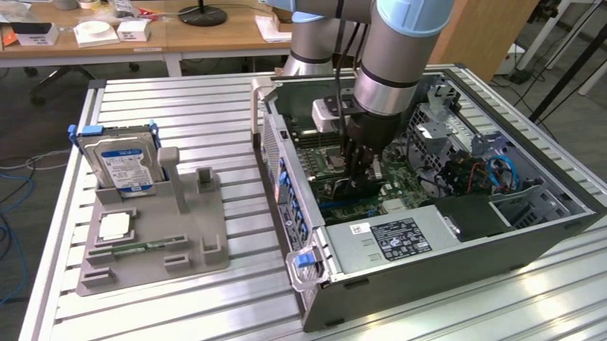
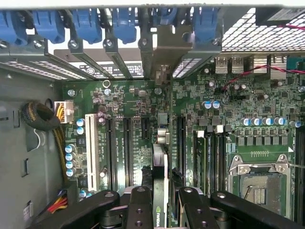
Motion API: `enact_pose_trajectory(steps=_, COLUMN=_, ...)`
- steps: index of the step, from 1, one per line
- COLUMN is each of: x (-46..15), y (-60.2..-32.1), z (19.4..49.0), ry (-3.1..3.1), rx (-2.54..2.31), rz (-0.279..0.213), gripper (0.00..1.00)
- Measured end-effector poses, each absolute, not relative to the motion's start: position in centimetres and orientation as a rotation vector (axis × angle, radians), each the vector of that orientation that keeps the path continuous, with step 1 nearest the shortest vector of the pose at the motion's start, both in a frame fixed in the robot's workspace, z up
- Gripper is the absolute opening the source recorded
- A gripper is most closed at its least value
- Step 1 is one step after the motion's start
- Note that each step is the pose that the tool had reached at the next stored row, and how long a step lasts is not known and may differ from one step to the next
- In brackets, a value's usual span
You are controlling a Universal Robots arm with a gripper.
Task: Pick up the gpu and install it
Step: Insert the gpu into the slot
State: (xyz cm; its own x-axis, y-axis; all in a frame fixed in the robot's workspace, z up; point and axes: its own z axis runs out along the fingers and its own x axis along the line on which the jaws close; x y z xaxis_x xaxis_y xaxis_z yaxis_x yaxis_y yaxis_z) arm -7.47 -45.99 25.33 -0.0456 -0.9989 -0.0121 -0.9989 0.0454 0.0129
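Observation:
My gripper reaches down into the open computer case, just above the green motherboard. In the wrist view the gripper is shut on the gpu, a thin dark card seen edge-on between the two black fingers. The card runs along the motherboard between the black expansion slots. Its silver-grey end bracket stands at the case's rear slot openings, among the blue clips. Whether the card's lower edge is seated in a slot is hidden.
The empty CPU socket and memory slots lie beside the card. Cables and the power supply crowd the case. On the slatted table a grey holder carries a hard drive, a CPU chip and a memory stick.

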Motion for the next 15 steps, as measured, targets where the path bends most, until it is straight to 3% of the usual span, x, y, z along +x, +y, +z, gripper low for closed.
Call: enact_pose_trajectory(steps=15, x=-7.99, y=-45.95, z=25.06, ry=-2.271, rx=2.17, rz=-0.028, gripper=0.26)
